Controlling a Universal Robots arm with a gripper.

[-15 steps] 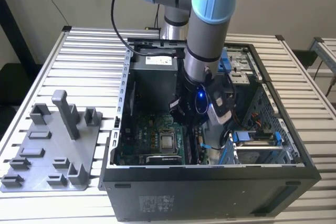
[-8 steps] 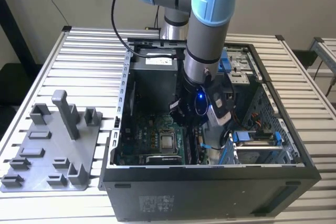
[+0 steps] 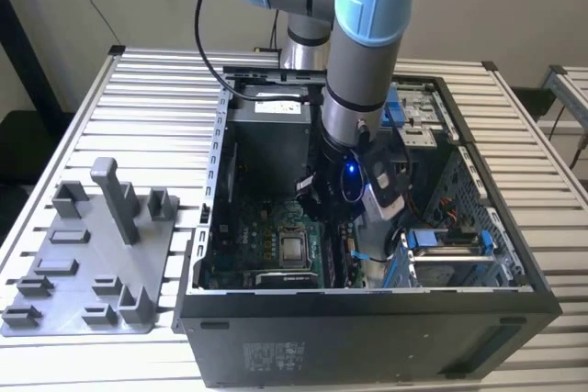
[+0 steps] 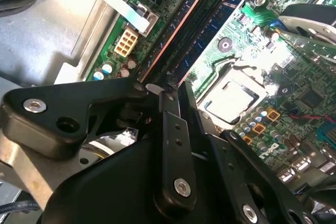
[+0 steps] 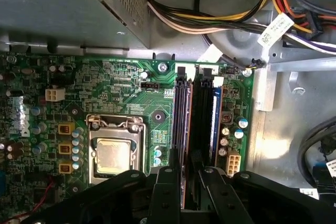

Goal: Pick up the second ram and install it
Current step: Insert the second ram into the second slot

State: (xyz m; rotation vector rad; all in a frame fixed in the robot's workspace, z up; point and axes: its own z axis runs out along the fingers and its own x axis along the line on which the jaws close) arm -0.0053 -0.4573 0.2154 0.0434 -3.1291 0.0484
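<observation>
The second ram [image 5: 182, 124] is a long dark stick seen edge-on, standing upright along a black memory slot on the green motherboard [image 5: 121, 85]. In the second wrist view the second ram [image 4: 178, 30] runs away from the fingertips with a coppery lower edge. My gripper [image 5: 182, 169] is shut on its near end, one black finger [image 5: 169, 161] on each side. The gripper [image 4: 176, 98] sits low over the board. In the exterior view the arm's wrist [image 3: 354, 172] reaches down inside the open computer case [image 3: 367, 319].
A blue slot [image 5: 217, 124] runs beside the ram. The processor socket [image 5: 113, 156] lies close by. Bundled cables [image 5: 226, 19] and the grey power-supply box [image 3: 271, 121] crowd the far end. A grey fixture tray [image 3: 92, 263] with upright posts stands at the exterior view's left.
</observation>
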